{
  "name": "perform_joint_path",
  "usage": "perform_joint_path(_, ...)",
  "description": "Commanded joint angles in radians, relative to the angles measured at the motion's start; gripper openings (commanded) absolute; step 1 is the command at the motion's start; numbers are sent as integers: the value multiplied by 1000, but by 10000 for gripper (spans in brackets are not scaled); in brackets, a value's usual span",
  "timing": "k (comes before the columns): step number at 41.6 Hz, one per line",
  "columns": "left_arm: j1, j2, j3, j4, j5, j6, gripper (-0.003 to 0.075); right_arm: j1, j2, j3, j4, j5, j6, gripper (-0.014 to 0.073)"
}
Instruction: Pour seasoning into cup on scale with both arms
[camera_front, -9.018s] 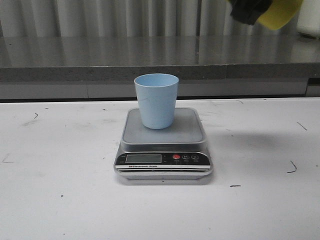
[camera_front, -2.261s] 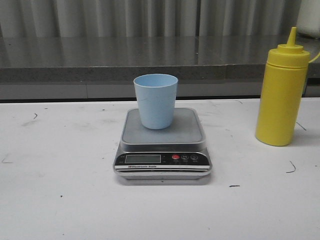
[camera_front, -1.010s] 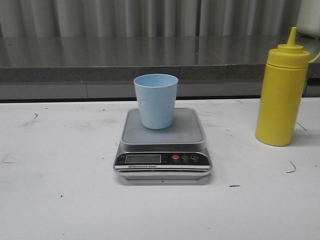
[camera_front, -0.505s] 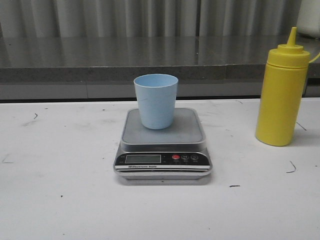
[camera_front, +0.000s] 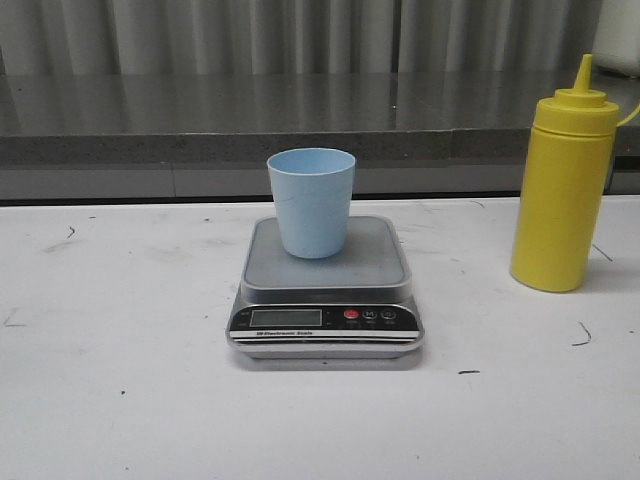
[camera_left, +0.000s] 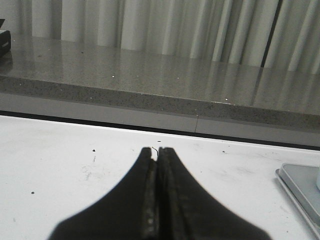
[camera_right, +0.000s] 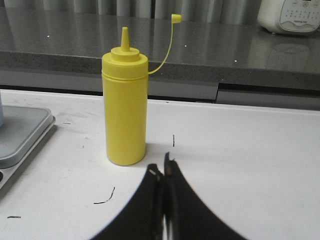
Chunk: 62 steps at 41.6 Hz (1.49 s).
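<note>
The pale blue cup (camera_front: 311, 201) stands upright on the steel platform of the silver-grey scale (camera_front: 326, 290) at the table's middle. The yellow seasoning bottle (camera_front: 563, 190) stands upright on the table to the right of the scale, nozzle uncovered; it also shows in the right wrist view (camera_right: 125, 111), its tethered cap (camera_right: 176, 18) hanging out on its strap. My right gripper (camera_right: 161, 169) is shut and empty, well above the table, back from the bottle. My left gripper (camera_left: 157, 151) is shut and empty, left of the scale's corner (camera_left: 300, 187). Neither gripper shows in the front view.
A grey stone ledge (camera_front: 300, 120) runs along the back of the white table (camera_front: 120, 330), with a curtain behind. A white appliance (camera_right: 290, 15) sits on the ledge at the far right. Small dark marks dot the tabletop.
Nine seconds ago the yellow bottle was held high at the top right; since then it has been set down on the table right of the scale. Nothing on the table has moved in the last second.
</note>
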<state>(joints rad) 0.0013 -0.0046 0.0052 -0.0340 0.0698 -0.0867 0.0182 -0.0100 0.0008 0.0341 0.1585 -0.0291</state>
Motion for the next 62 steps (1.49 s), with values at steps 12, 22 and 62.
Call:
perform_joint_path(12,-2,-18,24,-4,-87,-7,-20,-6,-18,20,-7,-165,-7,-120)
perform_joint_path(22,-2,-18,24,-4,-87,-7,-20,-6,-17,20,8,-165,-7,-120)
perform_joint_path(62,-2,-18,24,-4,-87,-7,-20,-6,-17,21,-57,-166,140,-120)
